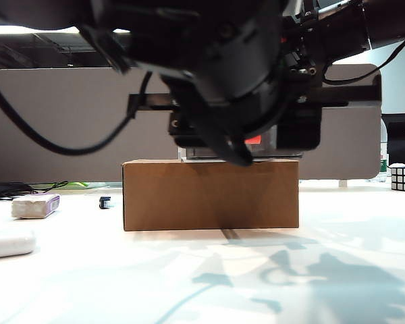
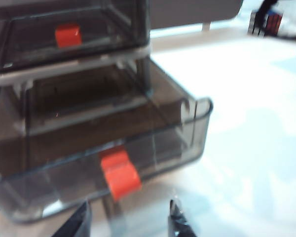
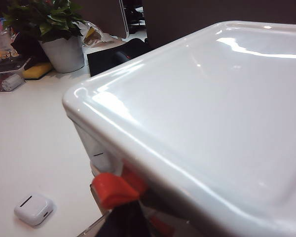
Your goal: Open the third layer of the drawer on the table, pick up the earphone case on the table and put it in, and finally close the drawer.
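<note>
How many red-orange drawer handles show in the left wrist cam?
2: one on the pulled-out third layer, just ahead of the left gripper; one on the shut drawer above. The top drawer's is out of frame.

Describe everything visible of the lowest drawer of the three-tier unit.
The lowest smoky translucent grey plastic drawer stands pulled well out of the white frame, level and apparently empty. Its small red-orange handle sits mid-front. The left claw hovers just before the handle, fingers apart, touching nothing. The drawer above is shut.

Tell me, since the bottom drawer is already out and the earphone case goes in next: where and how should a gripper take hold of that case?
Across the narrow width of the earphone case, at mid-length, probably from above: it lies flat on the table, oblong, with rounded, glossy ends.
</note>
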### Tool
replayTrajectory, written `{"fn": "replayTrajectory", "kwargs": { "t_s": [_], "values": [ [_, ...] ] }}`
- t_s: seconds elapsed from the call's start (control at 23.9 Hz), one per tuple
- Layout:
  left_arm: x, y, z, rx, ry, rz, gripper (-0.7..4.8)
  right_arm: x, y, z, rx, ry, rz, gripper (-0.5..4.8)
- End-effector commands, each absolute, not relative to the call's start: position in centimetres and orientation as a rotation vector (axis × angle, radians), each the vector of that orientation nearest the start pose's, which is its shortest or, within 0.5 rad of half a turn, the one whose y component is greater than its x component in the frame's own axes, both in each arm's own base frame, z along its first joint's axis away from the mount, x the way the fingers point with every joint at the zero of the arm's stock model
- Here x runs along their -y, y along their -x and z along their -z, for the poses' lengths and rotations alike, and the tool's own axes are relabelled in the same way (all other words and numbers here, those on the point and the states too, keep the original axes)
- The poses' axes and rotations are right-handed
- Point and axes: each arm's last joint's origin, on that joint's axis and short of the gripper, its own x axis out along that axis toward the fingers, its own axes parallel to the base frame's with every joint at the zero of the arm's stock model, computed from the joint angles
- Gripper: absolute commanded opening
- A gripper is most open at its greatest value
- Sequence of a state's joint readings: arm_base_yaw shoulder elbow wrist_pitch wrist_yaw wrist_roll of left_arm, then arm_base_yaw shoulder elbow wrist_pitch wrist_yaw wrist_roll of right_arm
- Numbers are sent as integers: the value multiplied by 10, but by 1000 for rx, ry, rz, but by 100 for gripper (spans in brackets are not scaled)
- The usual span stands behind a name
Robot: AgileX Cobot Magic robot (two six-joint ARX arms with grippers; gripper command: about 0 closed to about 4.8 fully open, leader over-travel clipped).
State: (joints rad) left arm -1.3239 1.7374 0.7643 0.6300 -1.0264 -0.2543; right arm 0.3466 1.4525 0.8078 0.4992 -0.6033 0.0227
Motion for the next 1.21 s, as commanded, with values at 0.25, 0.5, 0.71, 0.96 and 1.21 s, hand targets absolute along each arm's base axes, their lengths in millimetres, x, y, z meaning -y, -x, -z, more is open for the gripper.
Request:
{"fn": "replayTrajectory", "kwargs": {
  "t_s": [0.25,0.5,0.71,0.96,1.21],
  "values": [
    [241,-83,-198,-358,-170,47,183,-122,-285,-252,-209,-54,-991,-5],
    [190,-72,-225,-389,-203,-10,182,-122,-285,-252,-210,-56,-1018,-5],
    [156,-78,-237,-458,-203,-46,182,-123,-284,-252,-211,-58,-1036,-5],
    [122,-107,-251,-595,-213,-25,175,-123,-284,-251,-226,-62,-1043,-5],
    [94,-156,-256,-721,-172,317,100,-122,-282,-249,-260,-68,-1045,-5]
  ]
}}
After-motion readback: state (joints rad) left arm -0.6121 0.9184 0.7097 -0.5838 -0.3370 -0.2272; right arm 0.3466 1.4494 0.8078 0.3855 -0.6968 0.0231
